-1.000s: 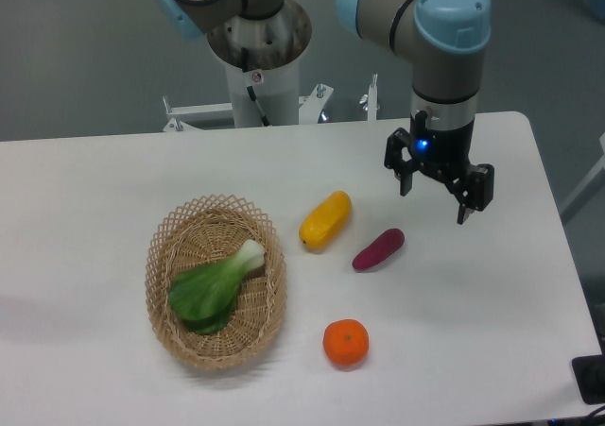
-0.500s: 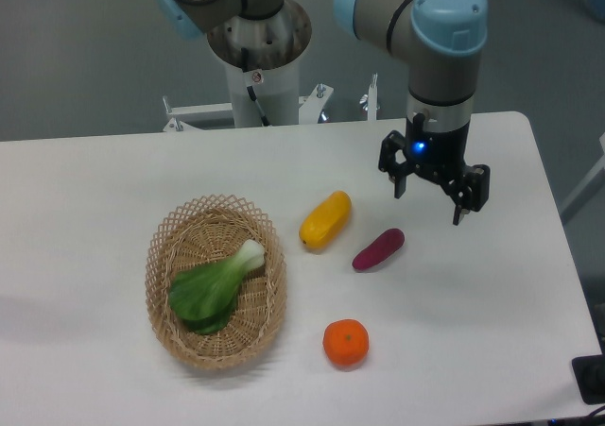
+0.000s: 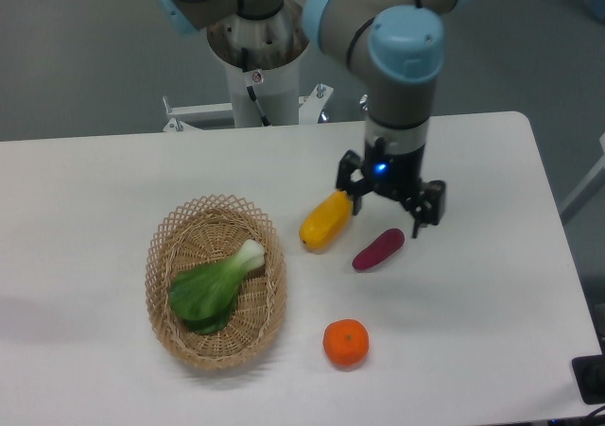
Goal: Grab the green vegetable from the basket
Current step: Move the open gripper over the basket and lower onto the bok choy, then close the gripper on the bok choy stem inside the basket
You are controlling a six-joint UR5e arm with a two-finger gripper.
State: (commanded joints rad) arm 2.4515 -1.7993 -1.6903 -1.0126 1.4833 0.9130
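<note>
A green vegetable lies inside an oval wicker basket on the left of a white table. To its right sit a yellow vegetable, a purple vegetable and an orange. The gripper hangs above the yellow and purple ones, fingers spread, holding nothing.

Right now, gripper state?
Gripper: open, holding nothing, above the table between the yellow vegetable and the purple one.

You're looking at a grey arm wearing light-blue joint caps. Its black gripper is glowing with a small blue light.
</note>
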